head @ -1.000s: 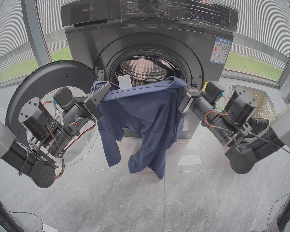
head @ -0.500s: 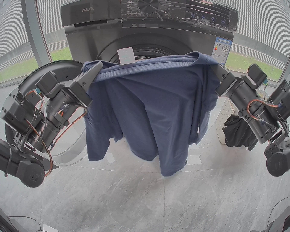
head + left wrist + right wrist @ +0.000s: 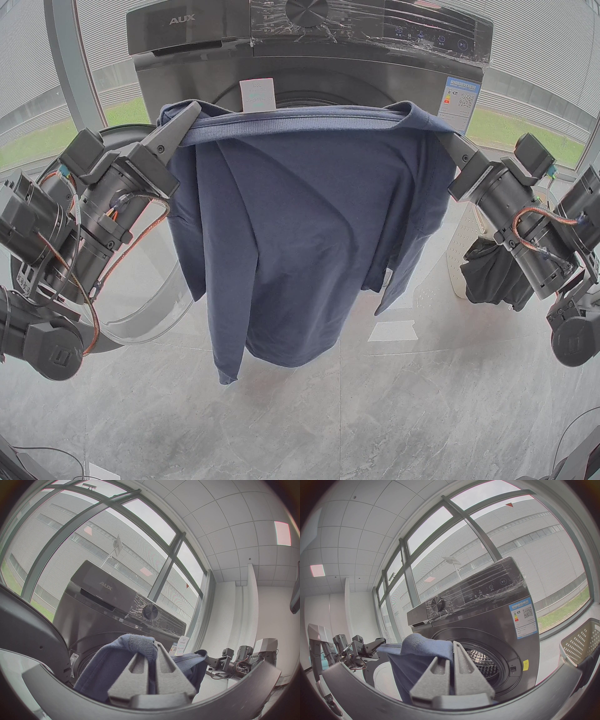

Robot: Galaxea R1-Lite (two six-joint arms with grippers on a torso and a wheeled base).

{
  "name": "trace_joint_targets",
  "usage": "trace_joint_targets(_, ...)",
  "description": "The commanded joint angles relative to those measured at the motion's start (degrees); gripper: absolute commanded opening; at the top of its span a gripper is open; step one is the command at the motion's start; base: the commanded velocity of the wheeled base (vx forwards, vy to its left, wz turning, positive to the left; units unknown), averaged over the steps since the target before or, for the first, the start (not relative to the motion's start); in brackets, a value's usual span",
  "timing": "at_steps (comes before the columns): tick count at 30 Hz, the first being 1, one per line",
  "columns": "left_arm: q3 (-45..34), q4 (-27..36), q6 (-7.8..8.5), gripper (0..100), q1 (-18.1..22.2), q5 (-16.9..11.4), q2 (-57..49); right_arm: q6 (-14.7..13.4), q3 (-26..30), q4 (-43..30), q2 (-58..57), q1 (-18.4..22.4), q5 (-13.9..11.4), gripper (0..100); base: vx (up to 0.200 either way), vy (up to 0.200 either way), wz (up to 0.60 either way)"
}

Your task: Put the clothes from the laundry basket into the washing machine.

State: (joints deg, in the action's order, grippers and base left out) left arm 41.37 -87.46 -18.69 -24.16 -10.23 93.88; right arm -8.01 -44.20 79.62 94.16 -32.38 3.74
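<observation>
The big grey washing machine [image 3: 187, 69] is standing at the back, and its round door [image 3: 147, 312] is hanging open on the robot's left side. In the right wrist view the hole [image 3: 484, 661] in the front is showing, with the shiny drum inside.

A blue shirt [image 3: 300, 237] is hanging in the air in front of the machine. It is stretched out wide between the two arms and is covering the hole in the head view. Its bottom end is dangling down toward the floor but is not touching it. It is not inside the machine yet.

The white laundry basket [image 3: 464, 247] is sitting on the floor to the robot's right, beside the machine. A dark cloth [image 3: 494, 278] is drooping over its edge, so there is more to wash.

The left gripper [image 3: 187, 115] is pinching one top corner of the shirt tight. The right gripper [image 3: 451, 145] is squeezing the other top corner. Both are holding it up high, about level with the top of the hole.

A small white tag [image 3: 257, 95] is sticking up from the collar.

I think the robot is in the middle of carrying this shirt to the hole. Next, the right gripper likely needs to let go of its corner, while the left one keeps holding the shirt up. The long hanging part may catch on the edge.
</observation>
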Motion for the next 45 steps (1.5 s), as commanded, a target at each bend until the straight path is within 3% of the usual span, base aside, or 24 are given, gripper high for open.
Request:
trace_joint_targets(1, 0.1, -0.1, -0.03, 0, 0.0, 0.0, 0.1, -0.1, -0.1, 0.0, 0.1, -0.1, 0.0, 0, 0.000, 0.000, 0.00)
trace_joint_targets(23, -0.6, -1.1, 0.06, 0, -0.4, 0.0, 4.6, -0.1, 0.3, -0.1, 0.1, 0.5, 0.0, 0, 0.000, 0.000, 0.00)
trace_joint_targets(28, -0.6, -1.1, 0.06, 0, -2.2, 0.0, 5.7, -0.9, 2.3, -0.1, -0.1, 0.4, -0.2, 0, 0.000, 0.000, 0.00)
trace_joint_targets(36, 11.4, 2.6, -0.21, 0, -4.9, 0.8, 13.6, -0.8, 8.5, 0.0, 6.6, -0.8, -1.5, 0, 0.000, 0.000, 0.00)
trace_joint_targets(37, 12.1, 3.5, -0.21, 0, -5.0, 1.6, 13.8, -0.8, 9.5, 0.2, 7.4, -1.2, -1.8, 100, 0.000, 0.000, 0.00)
trace_joint_targets(39, 12.9, 4.2, -0.30, 0, -5.6, 3.4, 14.7, -0.7, 12.1, 1.4, 9.2, -3.3, -2.1, 100, 0.000, 0.000, 0.00)
trace_joint_targets(45, 14.4, 4.2, -0.30, 0, -6.8, 3.8, 15.3, -0.5, 17.7, 2.3, 12.6, -6.4, -2.2, 100, 0.000, 0.000, 0.00)
